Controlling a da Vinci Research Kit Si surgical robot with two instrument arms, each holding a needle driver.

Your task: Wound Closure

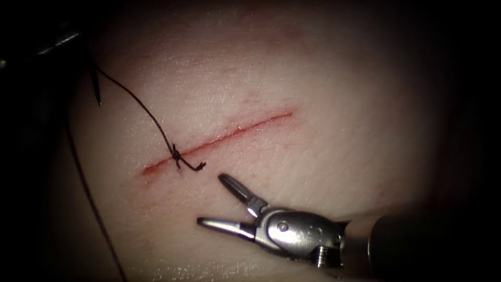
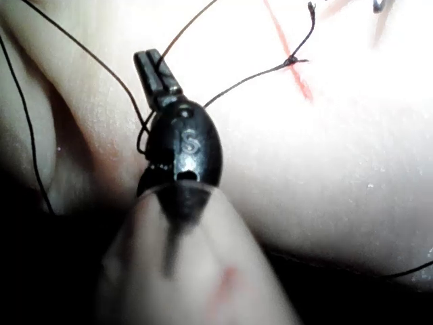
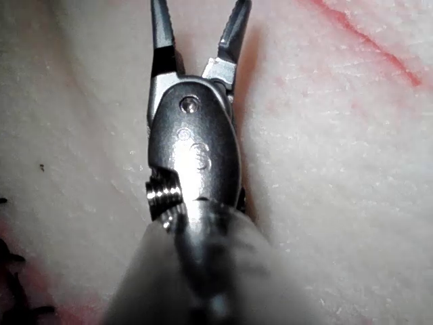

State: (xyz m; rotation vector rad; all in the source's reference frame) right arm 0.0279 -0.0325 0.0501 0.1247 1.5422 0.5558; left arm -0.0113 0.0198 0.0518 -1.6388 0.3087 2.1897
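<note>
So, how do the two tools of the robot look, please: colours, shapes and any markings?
The right tool is shiny silver metal: two slim tapered fingers on a rounded oval head with a round rivet and a threaded screw, joined to a dark shaft. The left tool is dark, nearly black, with an oval head marked "S", short ridged fingers and a pale shaft.

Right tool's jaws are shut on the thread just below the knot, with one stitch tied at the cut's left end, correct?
Not quite: the right tool has its jaws open and holds nothing, as the endoscope view shows. The knot does sit at the cut's left end.
</note>
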